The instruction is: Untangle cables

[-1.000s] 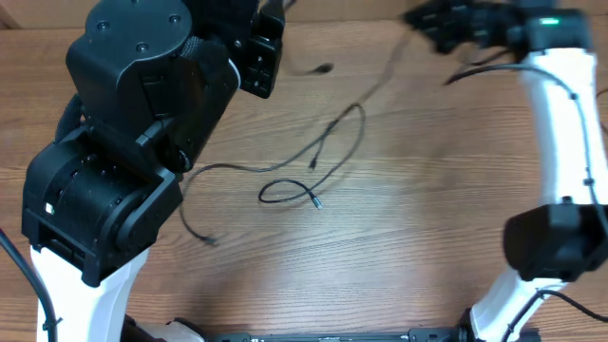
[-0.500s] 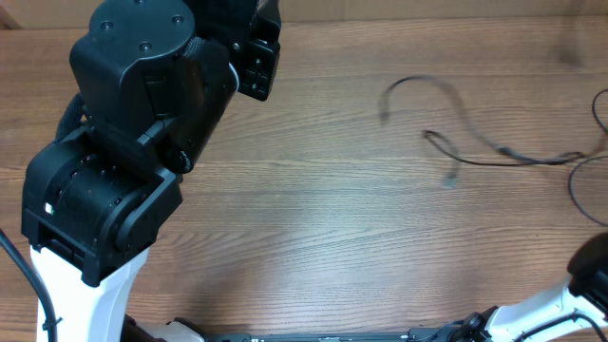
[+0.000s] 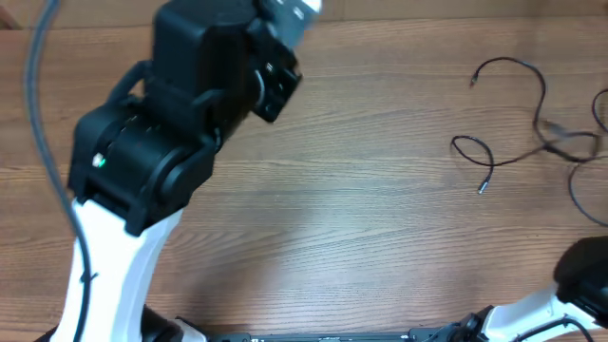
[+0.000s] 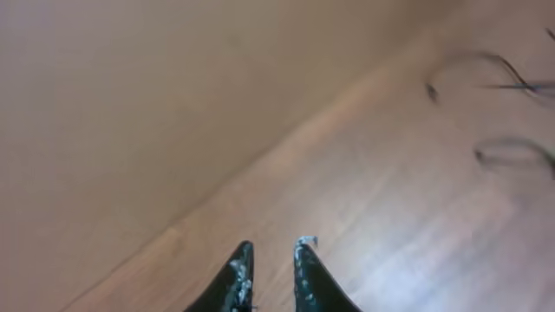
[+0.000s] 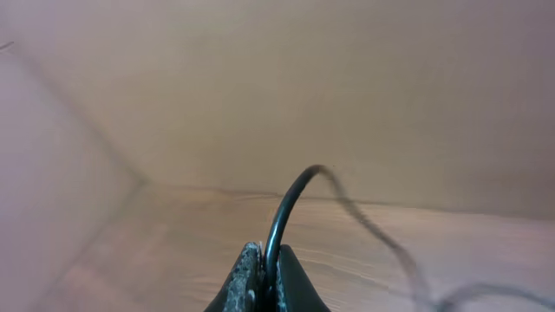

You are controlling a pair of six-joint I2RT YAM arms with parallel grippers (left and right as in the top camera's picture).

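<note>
The cables [image 3: 532, 119] are thin black cords lying spread at the far right of the wooden table in the overhead view, one silvery tip [image 3: 481, 189] pointing down. They show blurred at the upper right of the left wrist view [image 4: 512, 156]. My right gripper [image 5: 265, 260] is shut on one black cable [image 5: 290, 204] that arches up and trails off to the right. My left gripper [image 4: 270, 251] is nearly shut and empty above bare table near the back wall, far from the cables. The left arm fills the overhead view's left side and its jaws do not show there.
The right arm's base [image 3: 584, 275] sits at the bottom right corner of the overhead view. A plain wall runs along the table's far edge [image 4: 217, 199]. The wooden table [image 3: 361, 218] spans the middle.
The cables went from the table's middle to the far right. The right arm pulled out of the overhead view to the right. The left arm lowered its gripper.
</note>
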